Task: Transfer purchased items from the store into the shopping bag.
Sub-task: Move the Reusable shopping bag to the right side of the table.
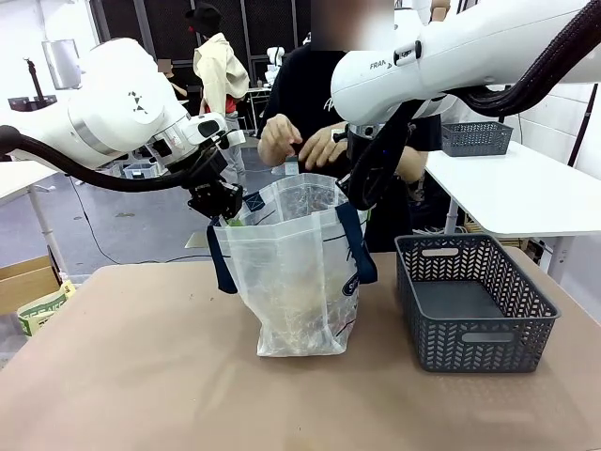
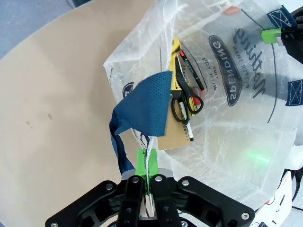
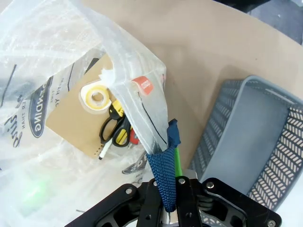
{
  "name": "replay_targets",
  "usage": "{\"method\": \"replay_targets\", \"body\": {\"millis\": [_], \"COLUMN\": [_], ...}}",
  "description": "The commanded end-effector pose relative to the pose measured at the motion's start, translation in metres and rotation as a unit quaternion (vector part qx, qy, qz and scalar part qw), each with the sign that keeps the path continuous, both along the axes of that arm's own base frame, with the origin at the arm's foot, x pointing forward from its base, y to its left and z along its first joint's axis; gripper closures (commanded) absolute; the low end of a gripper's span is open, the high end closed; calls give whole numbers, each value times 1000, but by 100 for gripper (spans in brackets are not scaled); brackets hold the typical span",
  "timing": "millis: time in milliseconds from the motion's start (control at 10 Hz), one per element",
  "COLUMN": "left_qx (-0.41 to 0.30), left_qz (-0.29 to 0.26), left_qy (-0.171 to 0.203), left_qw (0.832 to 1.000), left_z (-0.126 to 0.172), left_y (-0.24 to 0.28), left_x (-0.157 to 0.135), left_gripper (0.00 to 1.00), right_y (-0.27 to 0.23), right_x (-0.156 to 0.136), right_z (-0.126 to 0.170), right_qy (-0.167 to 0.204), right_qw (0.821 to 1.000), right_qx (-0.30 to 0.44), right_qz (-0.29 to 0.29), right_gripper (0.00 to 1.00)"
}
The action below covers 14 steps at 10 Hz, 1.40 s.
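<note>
The translucent shopping bag (image 1: 299, 272) stands open mid-table. My left gripper (image 1: 218, 202) is shut on its left rim beside the navy strap (image 2: 144, 111). On the other side, my right gripper (image 1: 354, 193) is shut on the right navy strap (image 3: 164, 177). Inside the bag lie a tan spiral notebook, black-and-yellow scissors (image 2: 185, 101), a tape roll (image 3: 97, 98), a yellow piece (image 2: 174, 59) and a marker. The dark grey basket (image 1: 470, 301) sits to the bag's right with nothing in it. The person's hands (image 1: 296, 146) are together behind the bag.
A second grey basket (image 1: 476, 138) stands on a white table (image 1: 526, 197) at the back right. A brown cardboard box (image 1: 23, 282) sits on the floor to the left. The tan tabletop (image 1: 122, 376) spreads in front of the bag.
</note>
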<state>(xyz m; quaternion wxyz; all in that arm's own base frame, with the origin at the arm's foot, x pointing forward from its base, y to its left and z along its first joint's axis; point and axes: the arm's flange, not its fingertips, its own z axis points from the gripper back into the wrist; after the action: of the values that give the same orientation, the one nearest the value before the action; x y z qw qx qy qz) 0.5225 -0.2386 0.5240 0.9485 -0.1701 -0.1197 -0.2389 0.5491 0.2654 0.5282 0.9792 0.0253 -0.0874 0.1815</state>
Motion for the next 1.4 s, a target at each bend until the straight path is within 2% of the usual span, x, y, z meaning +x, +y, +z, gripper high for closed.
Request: {"method": "replay_targets", "body": {"millis": [0, 1300], "left_qx": [-2, -2], "left_qz": [6, 6], "left_qy": [1, 1], "left_qw": [1000, 1000], "left_z": [0, 0], "left_y": [1, 1], "left_x": [0, 0], "left_gripper": [100, 100], "right_y": [-1, -1], "right_x": [0, 0], "right_z": [-1, -1], "right_qy": [-1, -1], "right_qw": [1000, 1000], "right_qx": [0, 0], "right_qz": [-1, -1], "right_gripper": [100, 100]}}
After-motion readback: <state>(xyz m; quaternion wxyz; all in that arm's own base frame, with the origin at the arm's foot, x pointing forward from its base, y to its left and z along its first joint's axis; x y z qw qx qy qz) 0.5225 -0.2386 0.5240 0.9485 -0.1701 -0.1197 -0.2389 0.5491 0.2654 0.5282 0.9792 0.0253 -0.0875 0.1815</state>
